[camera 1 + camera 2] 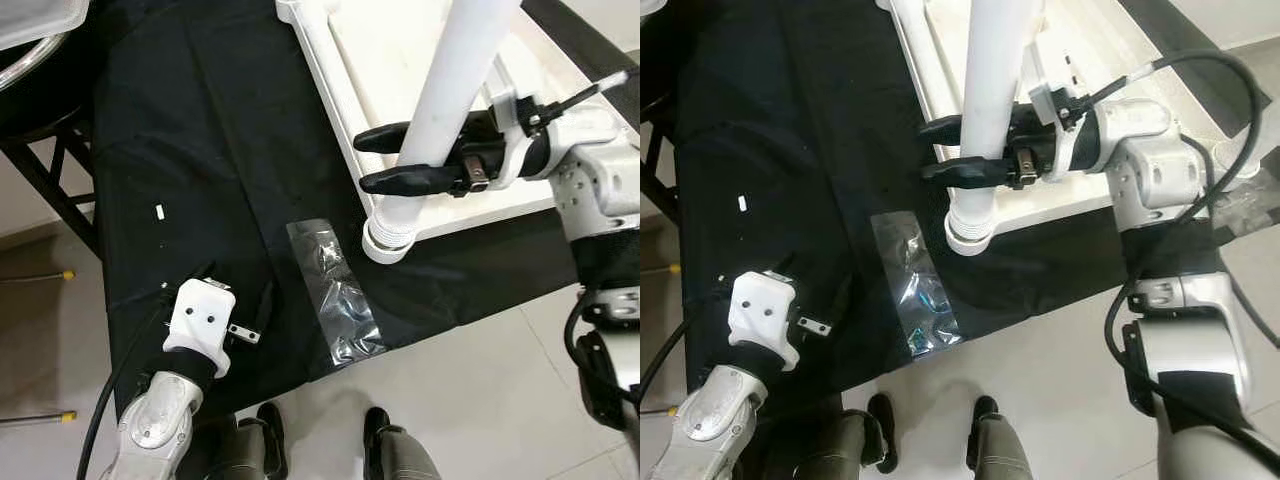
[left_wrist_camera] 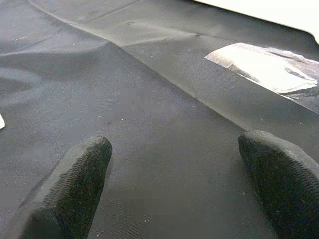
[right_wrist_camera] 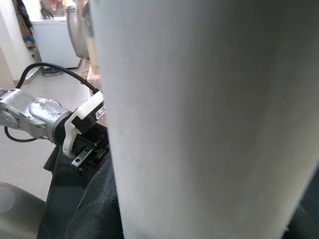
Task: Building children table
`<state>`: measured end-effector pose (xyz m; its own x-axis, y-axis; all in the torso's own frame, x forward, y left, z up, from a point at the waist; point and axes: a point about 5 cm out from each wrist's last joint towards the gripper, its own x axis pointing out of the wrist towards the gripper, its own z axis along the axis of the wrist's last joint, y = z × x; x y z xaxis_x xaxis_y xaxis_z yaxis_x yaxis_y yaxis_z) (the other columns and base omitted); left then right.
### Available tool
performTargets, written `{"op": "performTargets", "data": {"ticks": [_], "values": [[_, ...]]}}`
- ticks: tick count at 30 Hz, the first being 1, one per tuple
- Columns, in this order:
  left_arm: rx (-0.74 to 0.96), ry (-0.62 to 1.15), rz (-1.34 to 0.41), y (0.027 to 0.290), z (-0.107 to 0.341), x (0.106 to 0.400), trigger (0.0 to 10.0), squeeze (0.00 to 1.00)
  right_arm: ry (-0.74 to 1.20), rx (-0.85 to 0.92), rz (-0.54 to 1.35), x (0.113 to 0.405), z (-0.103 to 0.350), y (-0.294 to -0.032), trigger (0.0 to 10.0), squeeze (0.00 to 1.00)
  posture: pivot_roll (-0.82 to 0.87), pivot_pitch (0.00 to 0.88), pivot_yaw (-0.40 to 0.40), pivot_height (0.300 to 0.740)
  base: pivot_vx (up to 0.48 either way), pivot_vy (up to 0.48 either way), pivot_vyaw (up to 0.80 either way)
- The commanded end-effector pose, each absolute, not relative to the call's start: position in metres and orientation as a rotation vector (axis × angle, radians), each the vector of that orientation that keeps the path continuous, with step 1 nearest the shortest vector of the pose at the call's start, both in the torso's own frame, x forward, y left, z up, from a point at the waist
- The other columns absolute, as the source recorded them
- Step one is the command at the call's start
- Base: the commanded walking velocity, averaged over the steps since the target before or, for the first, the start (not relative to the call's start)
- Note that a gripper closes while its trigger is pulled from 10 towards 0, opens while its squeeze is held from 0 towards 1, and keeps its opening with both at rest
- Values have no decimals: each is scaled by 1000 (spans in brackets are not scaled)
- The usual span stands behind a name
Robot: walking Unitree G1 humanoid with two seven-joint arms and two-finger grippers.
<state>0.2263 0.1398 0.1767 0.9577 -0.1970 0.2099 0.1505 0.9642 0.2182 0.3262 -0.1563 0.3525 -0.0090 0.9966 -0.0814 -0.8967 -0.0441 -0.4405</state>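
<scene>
While clamped in the right pincer (image 1: 385,158), the white table leg (image 1: 445,110) stands tilted at upper right of the frame.
Its ribbed lower end sits in the round socket at the corner of the white tabletop panel (image 1: 345,60). Left pincer (image 2: 174,184), fingers spread wide and empty, rests low at lower left on the black cloth (image 1: 180,130), near a clear plastic bag (image 1: 335,290).

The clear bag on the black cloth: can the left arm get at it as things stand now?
Probably yes. The left end effector is open, low over the black cloth, and the clear bag lies flat just beside it with nothing between them.
</scene>
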Motion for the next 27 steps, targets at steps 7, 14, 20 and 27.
{"op": "performTargets", "data": {"ticks": [7,14,20,27], "values": [[203,-188,-167,142,167,224,10000,0,-255,-415,1579,328,340,-153,10000,0,86,401,26,740,0,0,0],[203,-189,-167,142,167,224,10000,0,-244,-417,1595,327,337,-152,10000,0,86,401,26,740,0,0,0],[203,-189,-165,142,167,224,10000,0,-236,-409,1619,324,335,-151,10000,0,85,400,25,740,0,0,0],[203,-189,-166,142,167,224,10000,0,-232,-409,1616,323,335,-151,10000,0,84,398,26,740,0,0,0]]}}
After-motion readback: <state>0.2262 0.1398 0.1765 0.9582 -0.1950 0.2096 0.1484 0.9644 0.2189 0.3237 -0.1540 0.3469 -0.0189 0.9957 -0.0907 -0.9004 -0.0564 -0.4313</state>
